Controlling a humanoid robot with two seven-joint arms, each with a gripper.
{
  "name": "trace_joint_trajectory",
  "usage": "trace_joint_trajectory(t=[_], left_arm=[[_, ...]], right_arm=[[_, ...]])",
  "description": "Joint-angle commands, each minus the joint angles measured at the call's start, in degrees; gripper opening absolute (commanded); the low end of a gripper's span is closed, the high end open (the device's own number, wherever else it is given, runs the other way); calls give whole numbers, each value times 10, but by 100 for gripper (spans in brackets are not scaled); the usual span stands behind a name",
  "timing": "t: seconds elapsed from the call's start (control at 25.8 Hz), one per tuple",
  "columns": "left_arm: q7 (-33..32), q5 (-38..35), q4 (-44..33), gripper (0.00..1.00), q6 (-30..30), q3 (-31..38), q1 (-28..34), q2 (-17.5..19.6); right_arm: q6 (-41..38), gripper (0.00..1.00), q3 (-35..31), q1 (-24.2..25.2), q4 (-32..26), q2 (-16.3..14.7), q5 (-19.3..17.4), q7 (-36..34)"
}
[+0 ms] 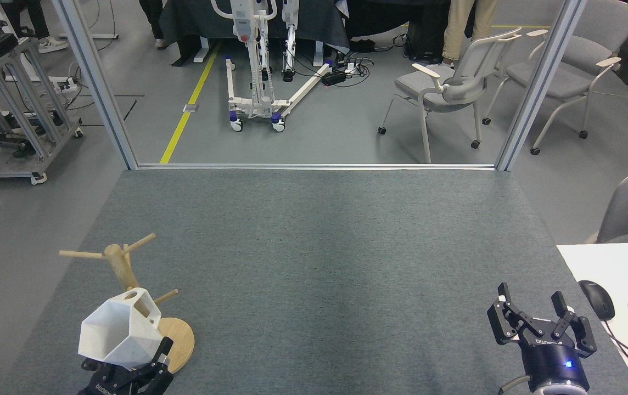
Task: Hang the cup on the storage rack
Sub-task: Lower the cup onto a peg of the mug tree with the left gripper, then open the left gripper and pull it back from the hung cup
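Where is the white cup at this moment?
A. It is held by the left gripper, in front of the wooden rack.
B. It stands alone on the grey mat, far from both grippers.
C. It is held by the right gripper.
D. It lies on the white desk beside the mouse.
A: the cup sits in the left gripper, overlapping the storage rack; the right gripper is open and empty.
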Motion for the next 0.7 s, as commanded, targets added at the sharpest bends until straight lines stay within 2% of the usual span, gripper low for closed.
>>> trace_joint_trajectory(t=[0.0,0.12,0.15,0.27,0.31,0.66], left_arm=[[0,0,13,0,0,0,-8,0],[0,1,16,1,0,0,-14,1],[0,1,19,15,0,0,-16,1],[-1,14,32,90,0,0,-25,1],[-1,19,33,100,0,-1,-25,2],[-5,17,34,100,0,-4,-8,9]], right_arm=[[0,99,0,1,1,-1,0,0],[0,99,0,0,1,-2,0,0],[0,99,0,0,2,-2,-1,0],[0,99,0,1,9,-2,0,0],[0,99,0,0,9,-2,0,0],[0,99,-1,1,9,-2,0,0]])
